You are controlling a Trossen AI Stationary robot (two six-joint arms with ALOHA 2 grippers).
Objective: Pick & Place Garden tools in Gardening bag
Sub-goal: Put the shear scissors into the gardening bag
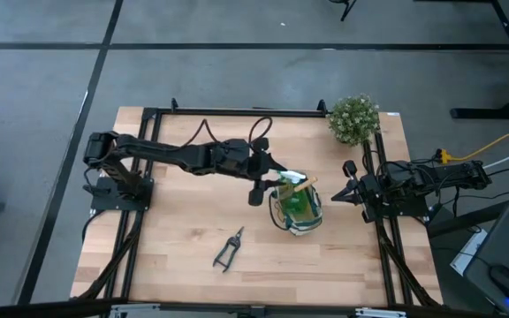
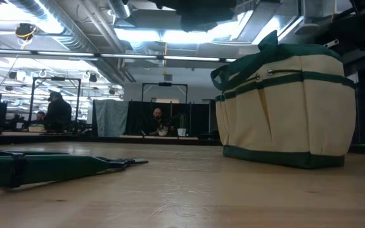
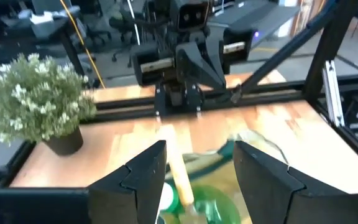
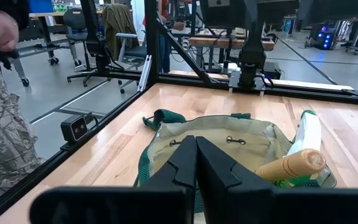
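Note:
The beige gardening bag (image 1: 297, 210) with green trim stands upright on its base right of the table's middle; it also shows in the low view (image 2: 287, 107). Inside it are the green spray bottle (image 1: 300, 205) with its white nozzle (image 4: 307, 132) and the trowel, whose wooden handle (image 1: 303, 185) sticks out over the rim. My left gripper (image 1: 283, 181) is open just above the bag's far left rim; its fingers stand either side of the trowel handle (image 3: 180, 177), apart from it. The pruning shears (image 1: 228, 250) lie flat on the table near the front. My right gripper (image 1: 336, 196) is shut and empty, right of the bag.
A bushy potted plant (image 1: 353, 117) stands at the far right corner. Black frame rails (image 1: 237, 111) run along the table's edges. Bare wood lies to the front and left of the shears. People show in the room beyond the table.

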